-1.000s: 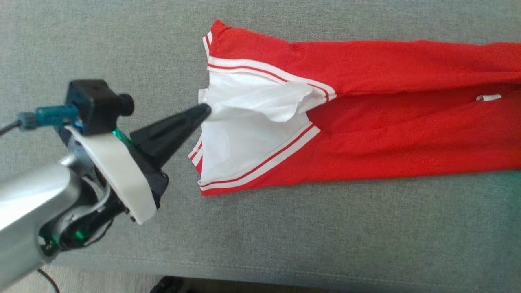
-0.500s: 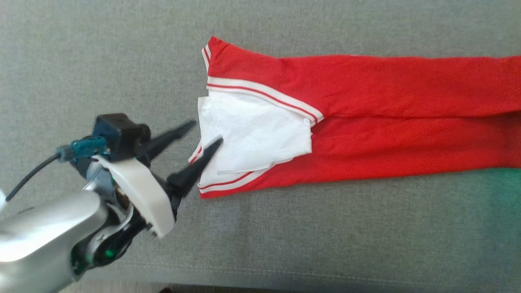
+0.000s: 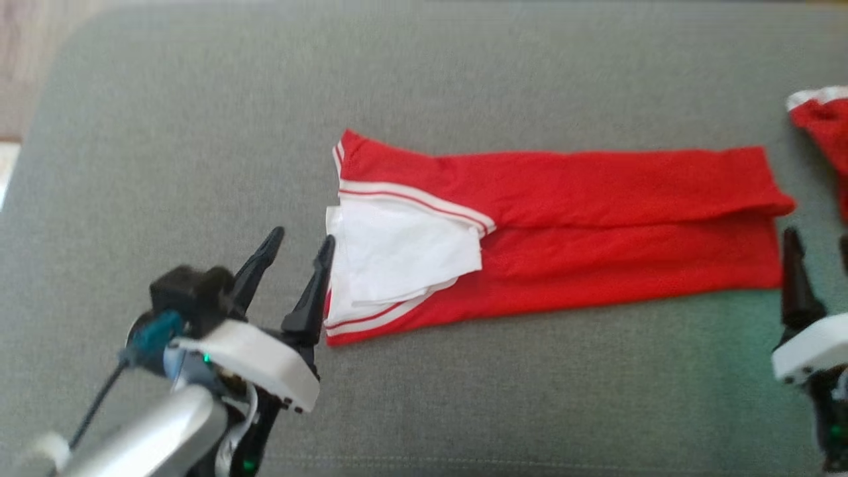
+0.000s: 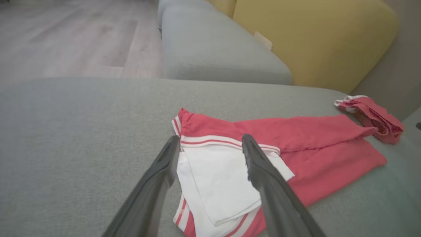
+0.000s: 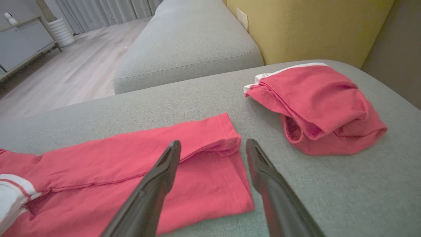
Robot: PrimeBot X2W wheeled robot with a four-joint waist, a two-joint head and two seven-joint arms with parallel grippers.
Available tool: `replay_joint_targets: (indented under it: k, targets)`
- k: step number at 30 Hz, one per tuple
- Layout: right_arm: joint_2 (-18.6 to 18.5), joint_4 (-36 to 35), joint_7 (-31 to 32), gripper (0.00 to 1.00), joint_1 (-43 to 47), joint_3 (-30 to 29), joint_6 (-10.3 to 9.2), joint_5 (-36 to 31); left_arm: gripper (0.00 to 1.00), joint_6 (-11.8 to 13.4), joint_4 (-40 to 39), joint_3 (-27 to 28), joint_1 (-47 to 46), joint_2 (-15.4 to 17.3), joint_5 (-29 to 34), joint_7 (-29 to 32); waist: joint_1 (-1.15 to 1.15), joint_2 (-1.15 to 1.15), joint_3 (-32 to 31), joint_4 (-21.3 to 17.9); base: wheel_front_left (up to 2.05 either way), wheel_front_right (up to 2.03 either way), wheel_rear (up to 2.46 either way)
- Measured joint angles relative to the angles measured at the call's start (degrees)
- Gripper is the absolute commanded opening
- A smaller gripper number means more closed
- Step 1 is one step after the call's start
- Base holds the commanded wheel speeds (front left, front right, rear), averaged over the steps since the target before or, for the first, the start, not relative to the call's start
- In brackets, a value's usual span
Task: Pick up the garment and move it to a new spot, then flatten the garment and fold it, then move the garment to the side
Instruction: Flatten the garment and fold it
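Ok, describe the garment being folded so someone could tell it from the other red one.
On the grey sofa cushion, look mid-seat for the long red garment lying flat in a strip. Unlike the crumpled red garment at the right, it has a broad white panel at its left end.

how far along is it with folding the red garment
Done: the red garment lies flat on the grey cushion, folded lengthwise into a long strip. In hand: nothing is gripped; the left gripper is open at the white-trimmed end, the right gripper open at the hem end. Remaining: the crosswise folds, then moving it aside.
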Motion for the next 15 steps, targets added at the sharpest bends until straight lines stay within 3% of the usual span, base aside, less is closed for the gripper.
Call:
replay_joint_targets:
  k: [7, 11, 15]
  targets:
    - [0.3, 5.8, -4.5, 1.00, 2.1, 2.9, 0.00, 0.4, 1.00, 2.2, 0.5, 13.1, 15.3, -7.3, 13.3, 0.0, 0.00, 0.00, -5.1, -0.4, 0.00, 0.00, 0.00]
    - [0.3, 8.2, -6.0, 1.00, 3.0, 2.8, 0.00, 1.2, 1.00, 1.2, 0.5, 16.9, 19.5, -11.7, 19.8, 0.0, 0.00, 0.00, -6.2, 1.3, 0.00, 0.00, 0.00]
    - [0.3, 9.8, -6.3, 1.00, 3.9, 2.2, 0.00, 1.3, 1.00, -0.8, 1.1, 17.6, 21.3, -13.6, 27.5, 0.0, 0.00, 0.00, -7.0, 3.5, 0.00, 0.00, 0.00]
